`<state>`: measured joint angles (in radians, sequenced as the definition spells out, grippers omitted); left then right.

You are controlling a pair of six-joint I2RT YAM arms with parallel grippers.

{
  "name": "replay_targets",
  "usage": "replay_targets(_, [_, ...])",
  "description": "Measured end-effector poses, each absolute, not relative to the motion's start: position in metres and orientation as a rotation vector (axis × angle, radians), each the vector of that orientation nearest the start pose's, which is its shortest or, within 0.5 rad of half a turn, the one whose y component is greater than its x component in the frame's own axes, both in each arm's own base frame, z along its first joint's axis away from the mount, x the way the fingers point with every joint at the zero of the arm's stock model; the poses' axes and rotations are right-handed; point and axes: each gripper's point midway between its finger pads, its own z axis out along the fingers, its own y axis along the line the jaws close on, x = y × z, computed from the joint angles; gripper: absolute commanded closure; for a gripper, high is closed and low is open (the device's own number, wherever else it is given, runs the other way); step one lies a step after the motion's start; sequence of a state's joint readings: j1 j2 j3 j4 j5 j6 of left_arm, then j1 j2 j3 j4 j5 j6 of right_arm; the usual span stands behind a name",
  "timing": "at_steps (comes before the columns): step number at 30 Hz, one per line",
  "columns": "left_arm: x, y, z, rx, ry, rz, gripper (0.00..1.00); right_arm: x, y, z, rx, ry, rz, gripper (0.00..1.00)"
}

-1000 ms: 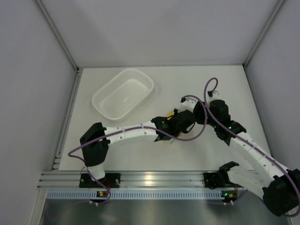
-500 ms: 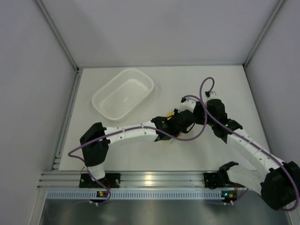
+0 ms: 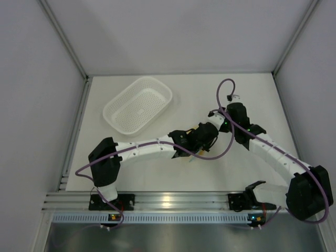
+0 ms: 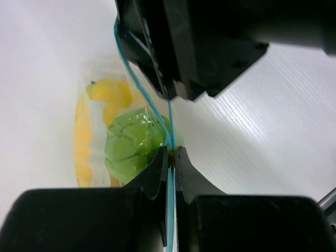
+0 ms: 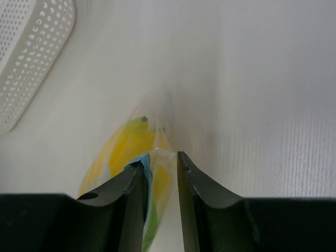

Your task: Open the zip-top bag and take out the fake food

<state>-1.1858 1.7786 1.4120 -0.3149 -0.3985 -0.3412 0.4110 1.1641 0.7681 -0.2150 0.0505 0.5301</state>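
The zip-top bag (image 4: 100,131) is clear, with a light blue zip strip (image 4: 169,126). It hangs between my two grippers just above the table. Through it I see the fake food: a yellow banana bunch (image 4: 107,94), a green ball-like fruit (image 4: 134,149) and a yellow-orange fruit (image 4: 81,142). My left gripper (image 4: 171,152) is shut on the zip strip. My right gripper (image 5: 160,163) is closing on the bag's top edge (image 5: 157,157), its jaws a narrow gap apart, the blue strip against its left finger. In the top view both grippers (image 3: 207,131) meet over the mostly hidden bag.
A white perforated basket (image 3: 137,104) lies at the back left of the table, and its rim shows in the right wrist view (image 5: 31,58). White walls enclose the table on three sides. A purple cable loops above the right wrist (image 3: 227,89).
The right arm's wrist has swung toward the back, its cable loop moving with it. The left arm and the bag have stayed almost still.
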Motion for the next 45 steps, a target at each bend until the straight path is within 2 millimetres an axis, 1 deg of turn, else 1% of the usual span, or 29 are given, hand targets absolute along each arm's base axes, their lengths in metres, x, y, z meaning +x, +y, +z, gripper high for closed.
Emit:
replay_targets(2, [0.232, -0.431, 0.16, 0.746, 2.088, -0.419, 1.0, 0.323, 0.147, 0.145, 0.15, 2.218, 0.428, 0.75])
replay_targets(3, [0.233, -0.43, 0.163, 0.752, 2.077, -0.426, 1.0, 0.325, 0.144, 0.145, 0.138, 2.225, 0.403, 0.88])
replay_targets(5, [0.236, -0.428, 0.171, 0.752, 2.054, -0.444, 1.0, 0.327, 0.142, 0.144, 0.118, 2.238, 0.375, 0.98])
replay_targets(6, [0.238, -0.426, 0.175, 0.746, 2.045, -0.452, 1.0, 0.328, 0.141, 0.143, 0.112, 2.244, 0.367, 1.0])
replay_targets(9, [0.242, -0.423, 0.184, 0.731, 2.021, -0.473, 1.0, 0.333, 0.136, 0.149, 0.117, 2.239, 0.357, 1.0])
replay_targets(14, [0.241, -0.414, 0.185, 0.737, 2.021, -0.481, 1.0, 0.34, 0.123, 0.152, 0.14, 2.226, 0.298, 1.0])
replay_targets(23, [0.23, -0.406, 0.189, 0.799, 2.033, -0.52, 1.0, 0.362, 0.082, 0.169, 0.194, 2.196, -0.001, 1.0])
replay_targets(26, [0.224, -0.4, 0.184, 0.82, 2.052, -0.517, 1.0, 0.367, 0.068, 0.171, 0.21, 2.201, -0.088, 1.0])
replay_targets(28, [0.223, -0.396, 0.181, 0.819, 2.059, -0.514, 1.0, 0.367, 0.06, 0.17, 0.224, 2.217, -0.115, 1.0])
replay_targets(31, [0.223, -0.394, 0.179, 0.796, 2.063, -0.522, 1.0, 0.364, 0.058, 0.167, 0.225, 2.243, -0.121, 1.0])
replay_targets(35, [0.221, -0.389, 0.176, 0.763, 2.073, -0.531, 0.99, 0.362, 0.063, 0.164, 0.219, 2.267, -0.075, 1.0])
replay_targets(36, [0.22, -0.388, 0.176, 0.757, 2.077, -0.53, 0.92, 0.362, 0.066, 0.164, 0.215, 2.272, -0.045, 1.0])
replay_targets(37, [0.22, -0.387, 0.175, 0.753, 2.081, -0.528, 0.77, 0.362, 0.07, 0.164, 0.217, 2.273, -0.012, 1.0])
replay_targets(39, [0.218, -0.382, 0.172, 0.752, 2.102, -0.509, 0.59, 0.365, 0.077, 0.167, 0.214, 2.254, 0.063, 1.0])
replay_targets(40, [0.216, -0.376, 0.168, 0.754, 2.127, -0.486, 0.49, 0.366, 0.077, 0.17, 0.221, 2.235, 0.095, 1.0])
replay_targets(42, [0.213, -0.366, 0.16, 0.764, 2.169, -0.437, 0.44, 0.366, 0.077, 0.174, 0.231, 2.207, 0.137, 1.0])
replay_targets(43, [0.212, -0.363, 0.158, 0.766, 2.182, -0.418, 0.4, 0.364, 0.078, 0.176, 0.229, 2.195, 0.161, 1.0])
replay_targets(44, [0.213, -0.361, 0.159, 0.765, 2.187, -0.403, 0.34, 0.362, 0.081, 0.178, 0.223, 2.19, 0.179, 1.0])
replay_targets(45, [0.214, -0.361, 0.161, 0.764, 2.186, -0.396, 0.31, 0.359, 0.085, 0.18, 0.21, 2.182, 0.204, 1.0])
